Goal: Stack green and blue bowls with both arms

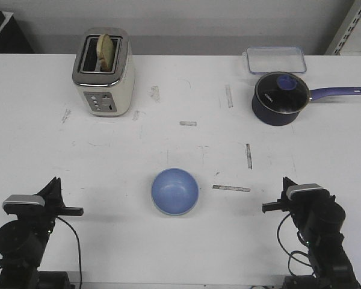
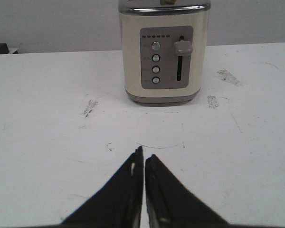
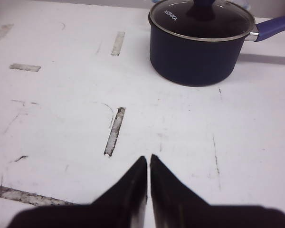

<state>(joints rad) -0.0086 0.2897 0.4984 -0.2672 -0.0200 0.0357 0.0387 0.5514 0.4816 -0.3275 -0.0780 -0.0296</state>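
The light blue bowl (image 1: 175, 191) sits upright on the white table, at the front centre between my two arms. No separate mint green bowl shows in any view; only a pale edge runs under the blue bowl's near rim. My left gripper (image 1: 53, 186) is at the front left, well left of the bowl. In the left wrist view it (image 2: 143, 154) is shut and empty over bare table. My right gripper (image 1: 286, 185) is at the front right, well right of the bowl. In the right wrist view it (image 3: 148, 157) is shut and empty.
A cream toaster (image 1: 103, 72) with bread in it stands at the back left, straight ahead of the left gripper (image 2: 164, 50). A dark navy saucepan (image 1: 280, 98) with a purple handle stands at the back right (image 3: 199, 40). A clear container (image 1: 275, 59) lies behind it.
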